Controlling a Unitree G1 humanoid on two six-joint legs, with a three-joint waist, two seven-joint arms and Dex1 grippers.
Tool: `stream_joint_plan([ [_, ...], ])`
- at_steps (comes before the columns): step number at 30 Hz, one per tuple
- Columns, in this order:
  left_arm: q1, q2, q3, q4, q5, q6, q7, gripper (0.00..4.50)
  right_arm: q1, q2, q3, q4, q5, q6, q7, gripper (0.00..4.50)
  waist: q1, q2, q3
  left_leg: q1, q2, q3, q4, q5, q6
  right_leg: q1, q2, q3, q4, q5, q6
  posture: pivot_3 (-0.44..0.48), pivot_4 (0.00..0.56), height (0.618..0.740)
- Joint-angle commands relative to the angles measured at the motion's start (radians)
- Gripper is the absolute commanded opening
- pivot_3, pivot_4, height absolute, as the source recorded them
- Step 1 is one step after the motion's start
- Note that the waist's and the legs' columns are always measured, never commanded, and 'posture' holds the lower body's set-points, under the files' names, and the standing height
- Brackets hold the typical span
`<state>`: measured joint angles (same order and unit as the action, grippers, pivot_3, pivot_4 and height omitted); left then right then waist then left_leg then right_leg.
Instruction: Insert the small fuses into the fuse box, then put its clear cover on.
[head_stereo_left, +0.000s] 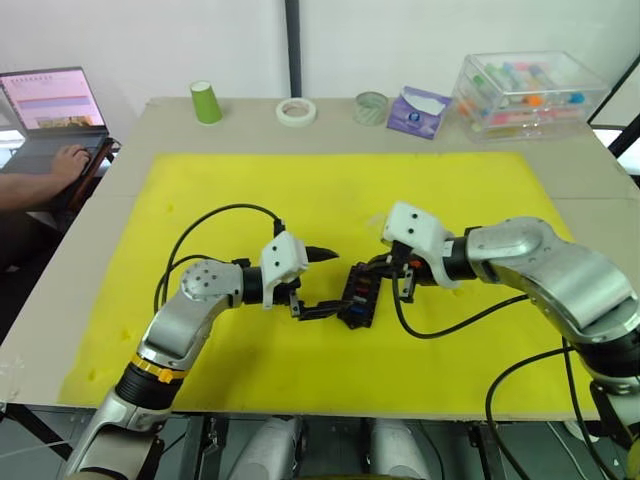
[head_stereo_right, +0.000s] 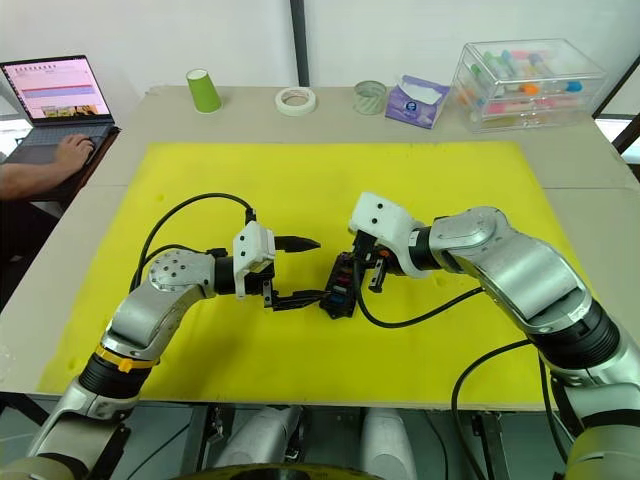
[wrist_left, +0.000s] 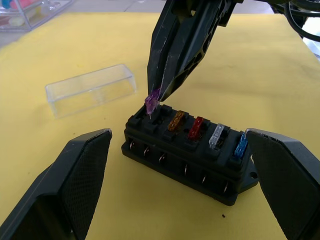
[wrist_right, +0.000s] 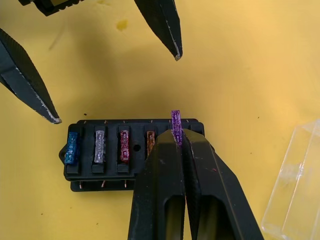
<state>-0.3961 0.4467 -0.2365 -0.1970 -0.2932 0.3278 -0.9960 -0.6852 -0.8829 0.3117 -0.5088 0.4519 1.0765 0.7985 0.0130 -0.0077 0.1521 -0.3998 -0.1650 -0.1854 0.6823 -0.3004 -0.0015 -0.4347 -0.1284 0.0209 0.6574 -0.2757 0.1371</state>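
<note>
Purple fuse (wrist_right: 175, 121) pinched by right hand (wrist_right: 181, 137) over fuse box (wrist_right: 131, 150), clear cover (wrist_left: 91, 89) beside

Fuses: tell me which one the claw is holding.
The purple fuse, pinched in the right claw over the fuse box end slot. The amber, red, grey and blue ones already sit in slots.

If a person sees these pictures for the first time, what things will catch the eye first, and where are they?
First comes the right gripper, shut on a purple fuse over an end slot of the black fuse box at the middle of the yellow mat. Amber, red, grey and blue fuses already sit in the box's row. The left gripper is open beside the box, and the clear cover lies on the mat nearby.
</note>
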Motion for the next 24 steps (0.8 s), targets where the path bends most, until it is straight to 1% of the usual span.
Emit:
stream_joint_plan([
  [1,-0.008,-0.004,-0.002,-0.032,-0.012,0.008,0.007,4.48,0.003,-0.008,0.0,-0.033,-0.018,-0.02,0.01,0.0,0.0,0.0,0.0,0.0,0.0,0.0,0.0,0.0,0.0,0.0,0.0,0.0,0.0,0.0,0.0,0.0,0.15,0.74],
  [10,-0.02,-0.012,-0.004,-0.03,-0.015,0.015,0.007,4.48,0.025,0.0,0.007,-0.027,-0.039,-0.029,0.016,0.0,0.0,0.0,0.0,0.0,0.0,0.0,0.0,0.0,0.0,0.0,0.0,0.0,0.0,0.0,0.0,0.0,0.15,0.74],
  [16,-0.028,-0.039,-0.009,-0.019,-0.009,0.01,0.02,4.48,0.035,0.007,0.005,-0.02,-0.052,-0.031,0.014,0.0,0.0,0.0,0.0,0.0,0.0,0.0,0.0,0.0,0.0,0.0,0.0,0.0,0.0,0.0,0.0,0.0,0.15,0.74],
  [24,-0.037,-0.043,-0.009,-0.002,-0.006,0.003,0.018,4.48,0.036,0.018,0.001,-0.009,-0.058,-0.028,0.011,0.0,0.0,0.0,0.0,0.0,0.0,0.0,0.0,0.0,0.0,0.0,0.0,0.0,0.0,0.0,0.0,0.0,0.15,0.74],
])
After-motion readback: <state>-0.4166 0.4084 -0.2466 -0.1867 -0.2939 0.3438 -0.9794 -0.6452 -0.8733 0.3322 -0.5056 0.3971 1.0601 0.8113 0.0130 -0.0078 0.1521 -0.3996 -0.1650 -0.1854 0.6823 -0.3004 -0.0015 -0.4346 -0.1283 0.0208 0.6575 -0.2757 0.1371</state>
